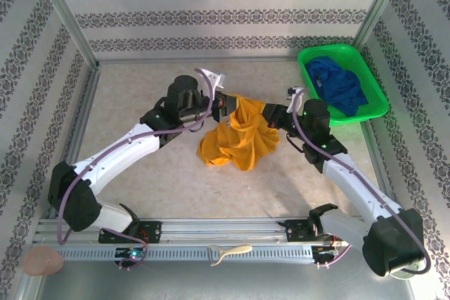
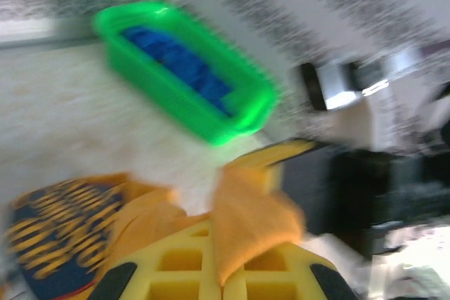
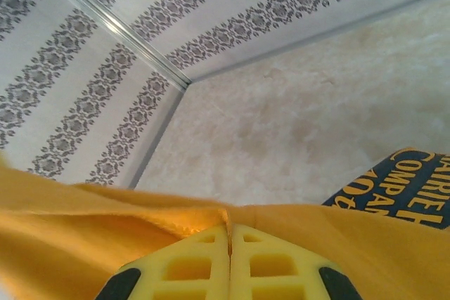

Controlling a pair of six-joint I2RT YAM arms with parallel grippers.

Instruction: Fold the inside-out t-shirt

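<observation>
You've got the mustard-yellow t-shirt (image 1: 239, 138) bunched in a loose heap near the middle of the table (image 1: 140, 103), with its upper edge drawn up off the surface between the two arms. Your left claw (image 1: 226, 107) sits at the shirt's upper left corner and your right claw (image 1: 271, 116) at its upper right, the two near each other with cloth stretched between them.

From the left wrist, the picture is blurred, but the left claw (image 2: 221, 272) has its yellow pads (image 2: 176, 265) closed with a fold of the t-shirt (image 2: 253, 216) pinched between them and poking up past the tips. The dark print (image 2: 63, 230) with yellow lettering shows at lower left on a slack part of the cloth.

From the right wrist, the right claw (image 3: 230, 244) has both pads (image 3: 190, 265) pressed together, clamped on a hemmed edge of the t-shirt (image 3: 105, 216) – yellow cloth spreads out to either side of the tips. A corner of the print (image 3: 401, 187) shows at the right edge, lettering facing the camera, with bare table (image 3: 316, 103) beyond it.

Off to the far right of the table stands the green basket (image 1: 380, 103) holding the blue cloth (image 1: 337, 86) – well apart from the shirt. The left wrist sees that basket (image 2: 211, 124) too, with the blue cloth (image 2: 183, 64) lying inside it.
</observation>
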